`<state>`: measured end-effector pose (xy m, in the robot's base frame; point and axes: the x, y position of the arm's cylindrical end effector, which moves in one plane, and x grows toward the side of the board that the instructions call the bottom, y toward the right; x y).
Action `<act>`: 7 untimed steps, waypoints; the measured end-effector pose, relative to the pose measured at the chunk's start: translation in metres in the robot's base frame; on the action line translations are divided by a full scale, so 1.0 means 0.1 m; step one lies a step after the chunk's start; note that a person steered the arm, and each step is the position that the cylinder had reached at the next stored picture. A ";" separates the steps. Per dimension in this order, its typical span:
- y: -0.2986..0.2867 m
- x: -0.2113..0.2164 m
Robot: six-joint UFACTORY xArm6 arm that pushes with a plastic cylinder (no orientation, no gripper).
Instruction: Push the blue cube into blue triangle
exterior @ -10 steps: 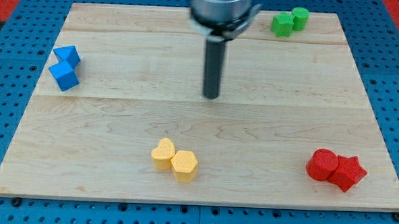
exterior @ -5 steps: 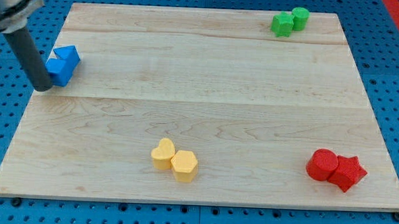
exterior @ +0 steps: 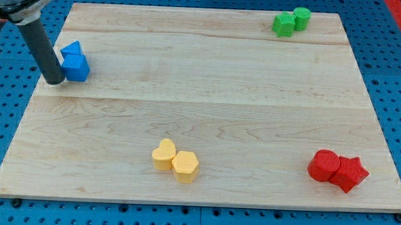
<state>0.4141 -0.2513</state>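
Observation:
The blue cube (exterior: 76, 68) sits near the board's left edge, pressed against the blue triangle (exterior: 71, 50) just above it; the two touch and overlap in view. My tip (exterior: 55, 81) is on the board directly left of the blue cube, touching or almost touching its left face. The dark rod rises up to the view's top left.
Two green blocks (exterior: 290, 22) stand together at the top right. A yellow heart (exterior: 163, 153) and a yellow hexagon (exterior: 185, 167) touch at bottom centre. A red cylinder (exterior: 322, 164) and a red star (exterior: 350, 174) sit at bottom right. The wooden board (exterior: 208, 99) lies on a blue pegboard.
My tip swept from the board's middle to the far left, then moved right against the blue cube. The cube and triangle have shifted slightly right, the cube now tucked under the triangle.

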 end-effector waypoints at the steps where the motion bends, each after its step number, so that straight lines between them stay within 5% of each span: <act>1: 0.13 0.03; 7: 0.47 -0.32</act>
